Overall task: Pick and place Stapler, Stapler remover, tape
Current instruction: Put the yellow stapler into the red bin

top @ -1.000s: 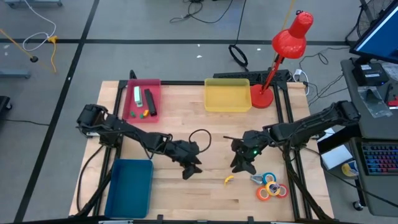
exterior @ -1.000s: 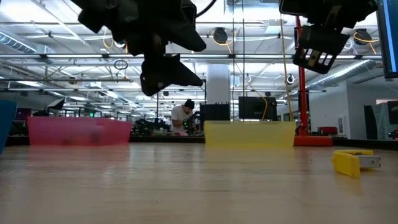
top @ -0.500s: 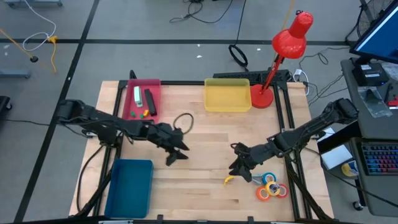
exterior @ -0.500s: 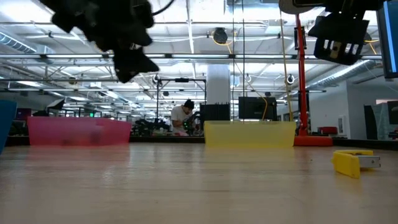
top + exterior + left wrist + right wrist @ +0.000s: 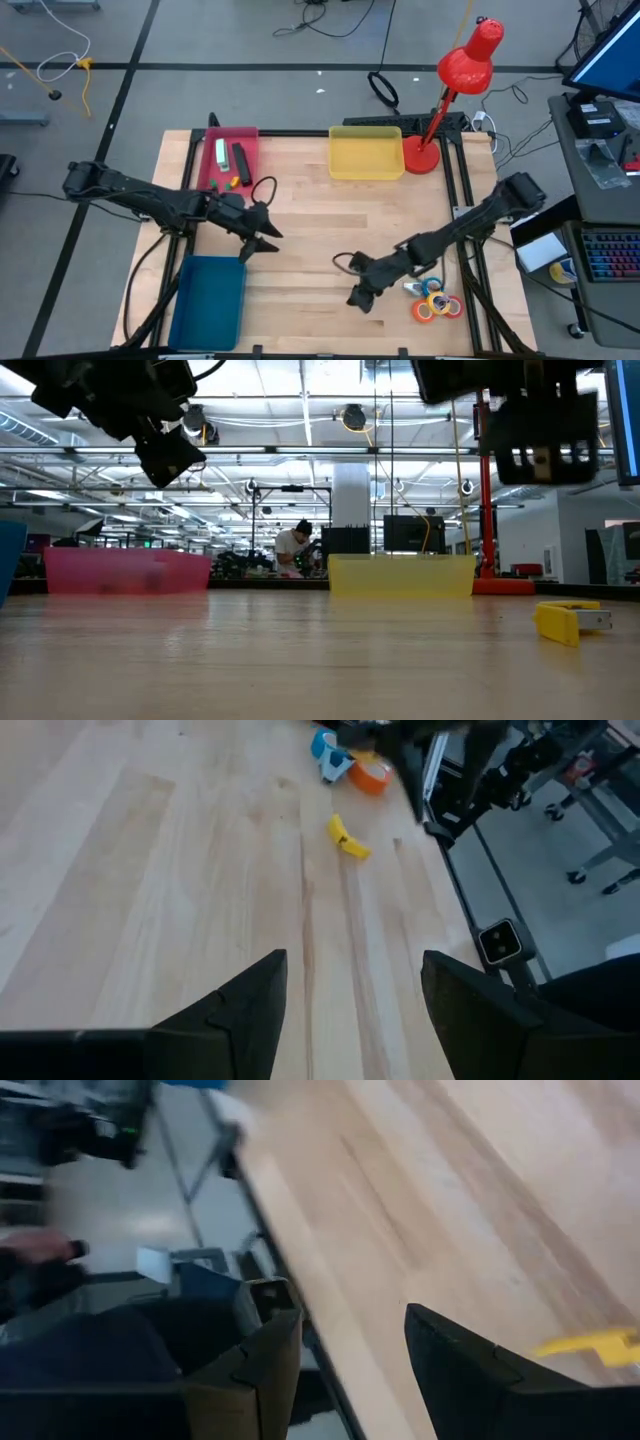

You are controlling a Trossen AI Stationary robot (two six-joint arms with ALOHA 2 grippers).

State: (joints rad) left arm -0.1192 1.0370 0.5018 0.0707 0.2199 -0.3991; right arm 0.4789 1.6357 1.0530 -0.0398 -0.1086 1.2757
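Observation:
The yellow stapler remover point(image 5: 565, 622) lies on the wood near the front right, also seen in the left wrist view point(image 5: 346, 835). In the high view my right gripper point(image 5: 358, 297) hangs over it, open and empty. The tape rolls point(image 5: 436, 301), blue, orange, red and yellow, lie flat just right of the remover. My left gripper point(image 5: 266, 238) is open and empty, raised over the table's left half beside the blue tray point(image 5: 208, 300). A black bar, perhaps the stapler point(image 5: 240, 160), lies in the pink tray point(image 5: 250, 135) next to a white-green item.
A yellow tray point(image 5: 365, 155) stands at the far middle, with a red desk lamp point(image 5: 440, 110) to its right. The table's middle is bare wood. A person sits in the room far behind the table point(image 5: 297, 545).
My left gripper has drawn back toward the table's left and far edges, rising a little. My right gripper has swung toward the near edge and to the left, rolling about its own line, and now hangs over the stapler remover. Nothing on the table has moved.

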